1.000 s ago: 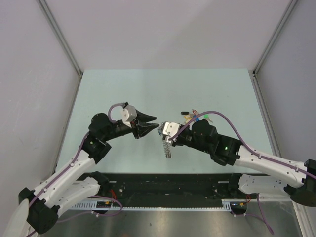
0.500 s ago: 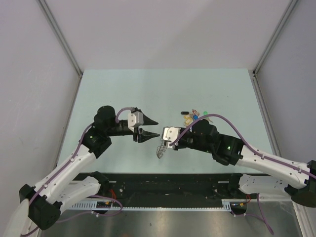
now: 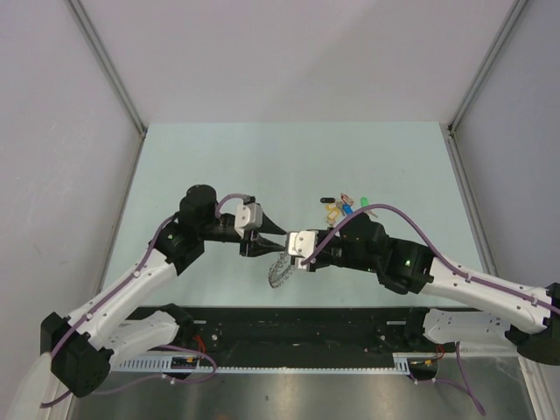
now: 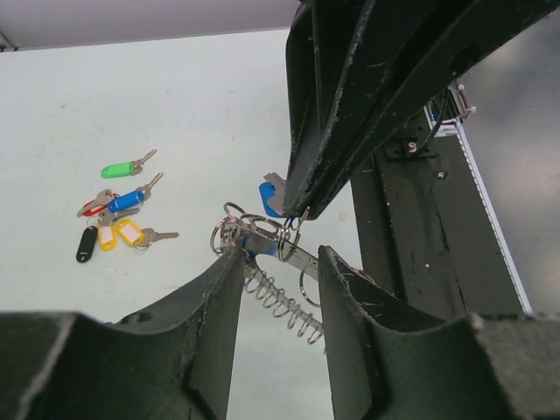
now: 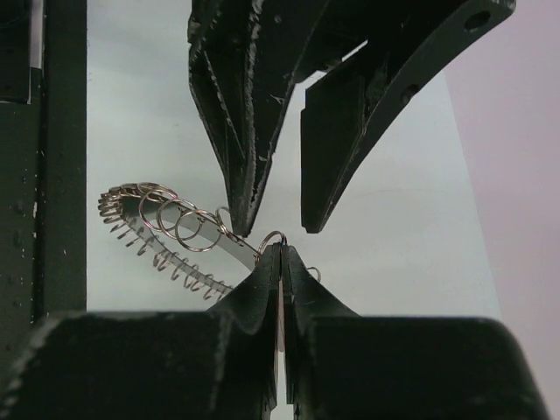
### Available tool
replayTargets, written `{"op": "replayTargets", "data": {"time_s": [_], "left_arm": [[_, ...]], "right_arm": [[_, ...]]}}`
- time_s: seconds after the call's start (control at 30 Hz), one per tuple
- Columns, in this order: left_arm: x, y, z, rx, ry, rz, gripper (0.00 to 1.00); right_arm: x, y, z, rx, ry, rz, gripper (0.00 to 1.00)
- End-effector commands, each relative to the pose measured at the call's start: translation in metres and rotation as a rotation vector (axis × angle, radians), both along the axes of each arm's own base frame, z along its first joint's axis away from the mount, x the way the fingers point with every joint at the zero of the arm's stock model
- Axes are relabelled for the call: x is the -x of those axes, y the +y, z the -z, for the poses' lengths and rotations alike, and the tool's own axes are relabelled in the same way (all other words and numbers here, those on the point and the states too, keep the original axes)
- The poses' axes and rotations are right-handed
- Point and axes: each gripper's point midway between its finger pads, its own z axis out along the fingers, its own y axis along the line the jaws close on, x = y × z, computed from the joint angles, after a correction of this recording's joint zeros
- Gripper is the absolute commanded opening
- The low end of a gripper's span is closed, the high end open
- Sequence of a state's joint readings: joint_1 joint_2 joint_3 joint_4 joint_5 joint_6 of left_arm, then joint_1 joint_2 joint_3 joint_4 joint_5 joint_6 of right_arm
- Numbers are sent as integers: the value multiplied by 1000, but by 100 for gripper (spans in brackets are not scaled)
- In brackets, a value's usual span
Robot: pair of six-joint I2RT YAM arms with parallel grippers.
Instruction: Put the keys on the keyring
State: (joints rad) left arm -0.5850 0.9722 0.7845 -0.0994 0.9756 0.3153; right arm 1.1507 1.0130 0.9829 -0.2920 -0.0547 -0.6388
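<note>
Just left of the keys (image 3: 344, 208), your right pincer (image 5: 280, 252) pinched the keyring (image 4: 282, 300), its long axis slanting farther away from them; your left pincer (image 4: 280, 255), spread, had moved in astride it.

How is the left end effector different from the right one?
The left end effector is open; the right end effector is shut. The right end effector pinches the keyring; the left end effector grips nothing. Both are black and point at each other.
</note>
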Motion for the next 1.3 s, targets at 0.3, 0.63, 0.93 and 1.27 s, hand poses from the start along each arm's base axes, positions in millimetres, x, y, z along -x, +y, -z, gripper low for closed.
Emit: {"op": "replayTargets", "data": {"time_s": [0.3, 0.63, 0.93, 1.27], "left_arm": [[12, -11, -12, 13, -4, 95, 27], [17, -13, -11, 1, 9, 117, 0], [10, -10, -26, 45, -13, 37, 1], [-1, -3, -50, 141, -21, -36, 0]], "right_arm": [[9, 10, -34, -70, -42, -41, 0], [7, 10, -34, -65, -45, -29, 0], [0, -12, -35, -50, -40, 62, 0], [-1, -20, -21, -25, -4, 99, 0]]}}
